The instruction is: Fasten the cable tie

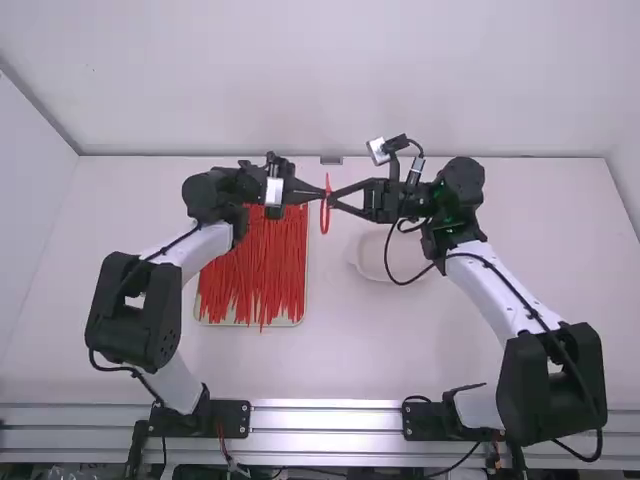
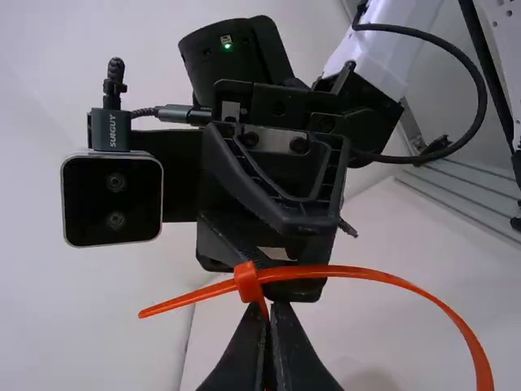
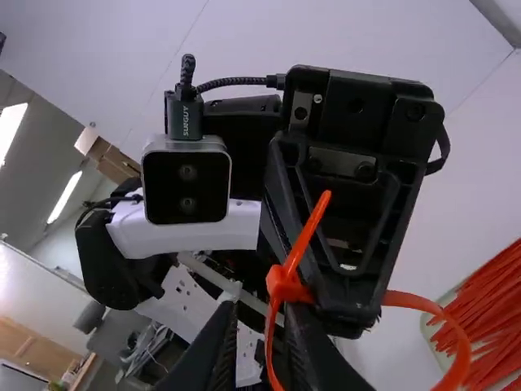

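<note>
Tie loop aloft, spare ties on tray, bowl nr.

The red-orange cable tie, threaded through its head into an upright loop, hangs in mid-air.

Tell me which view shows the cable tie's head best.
Left wrist view: the head is close, tail threaded through. Right wrist view shows it too, tail pointing up; high view, just a small red loop.

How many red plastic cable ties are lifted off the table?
1. The looped red plastic cable tie is mid-air, pinched by the left pincer beside the right pincer. The pile of red ties lies on the table.
</note>
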